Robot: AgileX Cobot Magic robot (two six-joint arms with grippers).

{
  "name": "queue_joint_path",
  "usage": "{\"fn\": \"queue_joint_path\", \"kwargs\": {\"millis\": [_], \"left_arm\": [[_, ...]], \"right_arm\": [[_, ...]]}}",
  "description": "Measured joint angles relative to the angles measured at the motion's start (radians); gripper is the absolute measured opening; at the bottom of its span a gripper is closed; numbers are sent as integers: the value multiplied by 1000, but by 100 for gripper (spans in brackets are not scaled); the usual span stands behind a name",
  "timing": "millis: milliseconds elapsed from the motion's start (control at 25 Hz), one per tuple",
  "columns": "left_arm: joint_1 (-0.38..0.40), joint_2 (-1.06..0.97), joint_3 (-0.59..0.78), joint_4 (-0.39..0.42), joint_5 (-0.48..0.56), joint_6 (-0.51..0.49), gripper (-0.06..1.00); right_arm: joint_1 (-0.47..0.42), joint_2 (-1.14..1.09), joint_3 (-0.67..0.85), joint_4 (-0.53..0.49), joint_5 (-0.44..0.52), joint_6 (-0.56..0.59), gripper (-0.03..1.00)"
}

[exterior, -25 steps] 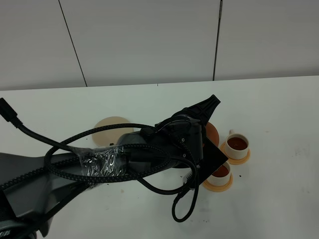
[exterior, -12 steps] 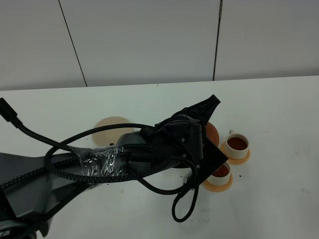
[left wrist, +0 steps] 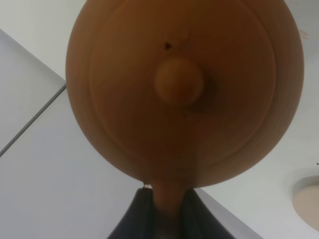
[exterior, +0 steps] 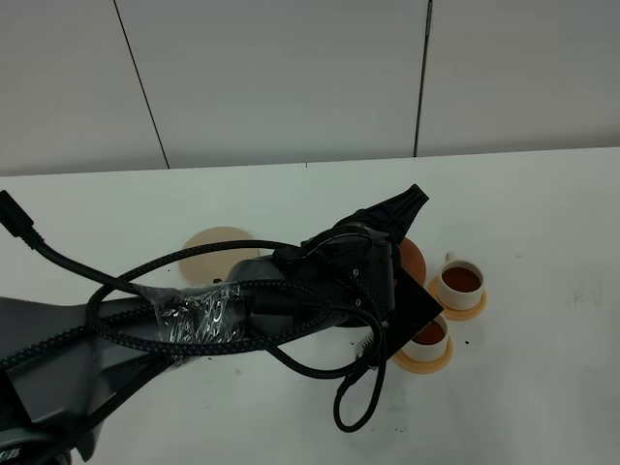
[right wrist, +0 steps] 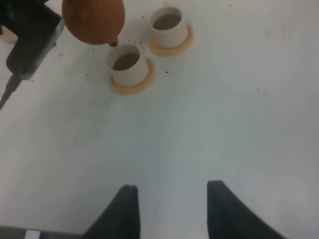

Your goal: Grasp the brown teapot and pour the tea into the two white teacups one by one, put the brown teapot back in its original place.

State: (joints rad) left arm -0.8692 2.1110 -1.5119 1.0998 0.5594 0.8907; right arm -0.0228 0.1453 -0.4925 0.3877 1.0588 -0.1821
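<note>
Saucer (exterior: 215, 251) at 9 o'clock sits bare, left gripper (left wrist: 167, 211) clamped on the brown teapot (exterior: 412, 258) handle, pot tipped with spout over the near teacup (right wrist: 126, 62); both cups look filled, far teacup (exterior: 460, 281) at 3 o'clock, so level the pot slowly before swinging back; right gripper (right wrist: 172, 209) idle, spread.

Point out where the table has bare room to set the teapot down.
Bare: the saucer left of the left gripper; the table right of the teacups. Crowded: around both cups, where the brown teapot hangs over the nearer one.
</note>
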Motion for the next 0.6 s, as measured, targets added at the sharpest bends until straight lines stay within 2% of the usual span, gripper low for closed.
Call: {"fn": "queue_joint_path", "kwargs": {"millis": [600], "left_arm": [[0, 0, 0, 1, -1, 13, 17]], "right_arm": [[0, 0, 0, 0, 0, 0, 31]]}}
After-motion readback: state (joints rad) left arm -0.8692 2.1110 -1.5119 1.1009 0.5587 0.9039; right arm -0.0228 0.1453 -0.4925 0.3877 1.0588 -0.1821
